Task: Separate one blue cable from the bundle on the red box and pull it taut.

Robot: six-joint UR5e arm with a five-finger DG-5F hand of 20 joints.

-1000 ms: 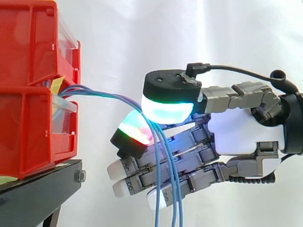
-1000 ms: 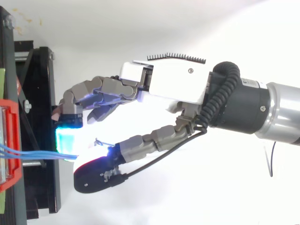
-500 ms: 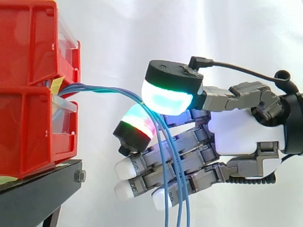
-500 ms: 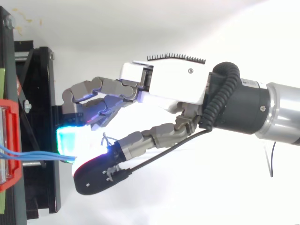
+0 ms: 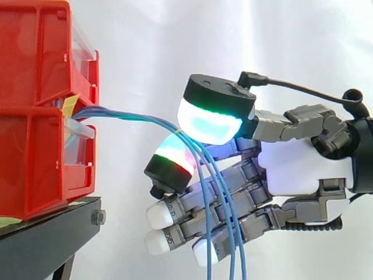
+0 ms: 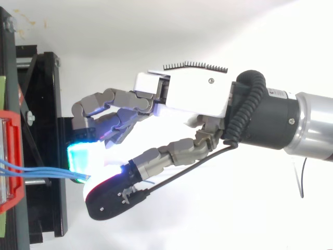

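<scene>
A bundle of thin blue cables (image 5: 128, 118) leaves the front of the lower red box (image 5: 41, 157) and runs right in a slack arc. It passes between two glowing pads of my hand (image 5: 303, 169): a cyan one (image 5: 210, 122) above and a red-green one (image 5: 175, 156) below. Both pads close on the cables, whose loose ends hang down in front of the other, straighter fingers. From above, the cables (image 6: 36, 169) reach from the red box (image 6: 13, 156) to the pinch, with the hand (image 6: 187, 96) to the right of it.
Two red bins are stacked on a black stand (image 5: 46, 239) at the left. A yellow tape tab (image 5: 70, 104) sits where the cables come out. Behind hangs a white curtain, and the arm (image 6: 307, 130) comes in from the right.
The hand has drifted a little to the right, away from the box, and tilted slightly. The pinched cables moved with it and their hanging ends swung right.
</scene>
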